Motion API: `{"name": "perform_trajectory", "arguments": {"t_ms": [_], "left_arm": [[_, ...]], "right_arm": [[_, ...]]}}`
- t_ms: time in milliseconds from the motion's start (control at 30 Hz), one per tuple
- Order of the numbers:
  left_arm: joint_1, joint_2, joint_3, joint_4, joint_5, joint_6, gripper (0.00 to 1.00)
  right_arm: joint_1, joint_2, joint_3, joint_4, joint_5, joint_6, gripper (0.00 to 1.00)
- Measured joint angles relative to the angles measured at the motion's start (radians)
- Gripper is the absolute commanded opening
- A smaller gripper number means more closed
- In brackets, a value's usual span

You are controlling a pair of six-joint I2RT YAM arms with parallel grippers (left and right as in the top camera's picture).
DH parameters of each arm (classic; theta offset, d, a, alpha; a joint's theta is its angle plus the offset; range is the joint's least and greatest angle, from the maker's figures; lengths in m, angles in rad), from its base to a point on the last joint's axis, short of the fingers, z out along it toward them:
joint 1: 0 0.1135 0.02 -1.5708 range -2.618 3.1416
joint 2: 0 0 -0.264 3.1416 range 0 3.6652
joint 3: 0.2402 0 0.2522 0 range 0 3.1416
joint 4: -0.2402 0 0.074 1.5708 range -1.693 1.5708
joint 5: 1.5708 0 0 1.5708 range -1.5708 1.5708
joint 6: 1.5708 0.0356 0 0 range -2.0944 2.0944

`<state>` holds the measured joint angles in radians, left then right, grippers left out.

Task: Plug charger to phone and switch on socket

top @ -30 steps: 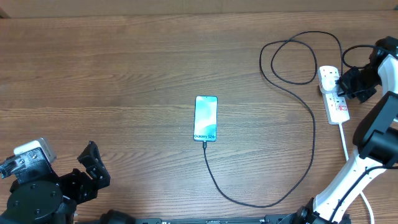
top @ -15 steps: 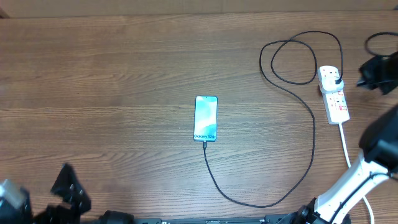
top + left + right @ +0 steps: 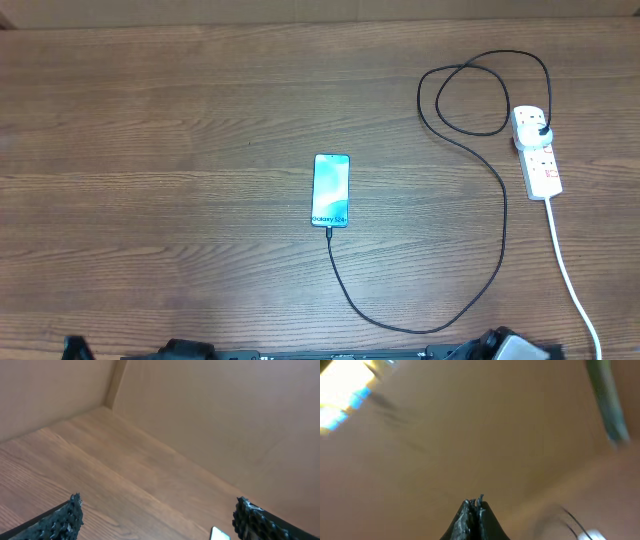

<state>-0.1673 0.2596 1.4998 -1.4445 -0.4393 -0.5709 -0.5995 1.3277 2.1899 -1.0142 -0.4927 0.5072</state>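
Note:
The phone (image 3: 331, 190) lies flat mid-table, cyan screen up, and a corner of it shows in the left wrist view (image 3: 219, 534). The charger cable (image 3: 497, 190) runs from the phone's near end in a long loop to its black plug (image 3: 541, 127), seated in the far end of the white socket strip (image 3: 536, 150) at the right. Both arms are out of the overhead view. My left gripper (image 3: 156, 520) is open and empty, high over the table. My right gripper (image 3: 474, 505) is shut and empty, pointing at a blurred brown wall, with a blur of the cable (image 3: 571, 520) at lower right.
The strip's thick white cord (image 3: 569, 270) runs toward the front right edge. Brown board walls (image 3: 210, 420) close the table's far side. A bit of arm base (image 3: 515, 348) shows at the bottom edge.
Both arms have pulled back out of the overhead view: the right gripper left the socket strip, the left withdrew from the front left corner. Phone, cable and strip have not moved.

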Motion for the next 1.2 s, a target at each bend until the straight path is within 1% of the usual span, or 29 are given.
{"name": "perform_trajectory", "arguments": {"t_ms": [67, 167, 233, 433, 533, 633, 700, 800, 867, 1033, 1200], "left_arm": [[0.01, -0.034, 0.0, 0.0, 0.0, 0.0, 1.0], [0.039, -0.073, 0.0, 0.0, -0.001, 0.0, 1.0], [0.06, -0.09, 0.001, 0.0, -0.001, 0.0, 1.0], [0.105, -0.111, 0.001, -0.017, -0.003, 0.0, 1.0], [0.111, -0.112, 0.002, -0.064, -0.003, 0.0, 1.0], [0.115, -0.112, 0.002, -0.127, -0.004, -0.001, 1.0], [0.116, -0.113, 0.002, -0.179, -0.004, -0.002, 1.0], [0.116, -0.131, 0.0, -0.235, -0.003, -0.003, 1.0], [0.117, -0.161, -0.001, -0.239, -0.004, -0.003, 1.0], [0.138, -0.246, 0.014, -0.244, -0.004, -0.003, 1.0], [0.149, -0.25, 0.029, -0.243, -0.007, -0.003, 1.0]], "right_arm": [[0.005, -0.054, 0.061, 0.0, -0.019, 0.026, 0.04], [0.006, -0.082, 0.126, 0.019, -0.051, 0.081, 0.04], [0.006, -0.083, 0.127, 0.053, -0.068, 0.126, 0.04], [0.006, -0.054, 0.106, 0.247, -0.106, 0.235, 0.04], [0.006, -0.061, 0.102, 0.347, -0.114, 0.279, 0.04], [0.006, -0.088, 0.103, 0.391, -0.125, 0.302, 0.04], [0.006, -0.109, 0.103, 0.378, -0.137, 0.304, 0.04], [0.012, -0.148, 0.107, 0.299, -0.158, 0.283, 0.04], [0.033, -0.167, 0.108, 0.245, -0.165, 0.254, 0.04], [0.142, -0.193, 0.106, 0.159, -0.172, 0.151, 0.04], [0.259, -0.247, 0.058, 0.078, -0.129, 0.063, 0.04]]}}
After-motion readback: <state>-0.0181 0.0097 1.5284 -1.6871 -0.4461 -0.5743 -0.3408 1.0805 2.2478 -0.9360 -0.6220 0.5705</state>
